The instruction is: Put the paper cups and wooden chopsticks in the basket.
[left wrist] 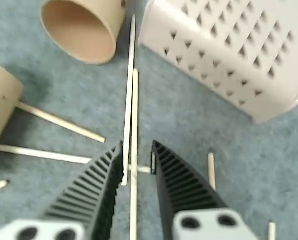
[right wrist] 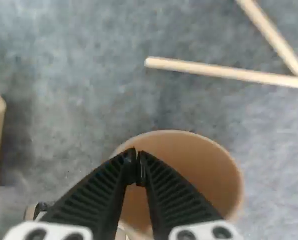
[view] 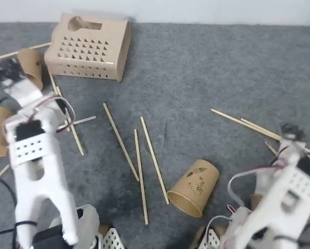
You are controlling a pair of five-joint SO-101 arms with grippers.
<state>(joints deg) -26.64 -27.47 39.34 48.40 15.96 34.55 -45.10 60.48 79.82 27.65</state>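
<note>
The perforated beige plastic basket (view: 87,49) lies tipped over on the grey, felt-like table (view: 206,67). A printed paper cup (view: 194,188), its marks unreadable, lies among slim wooden chopsticks (view: 155,160). The left gripper (left wrist: 137,150), slightly spread, straddles two sticks. The right gripper (right wrist: 137,156), pressed together, holds nothing, its tips over the open mouth of a plain cup (right wrist: 198,170).

No words, numbers or signs can be read anywhere. The paper cup (view: 194,187) lying on its side near the middle of the table, toward the near edge, carries a small dark printed mark on its wall, too small to make out.
</note>
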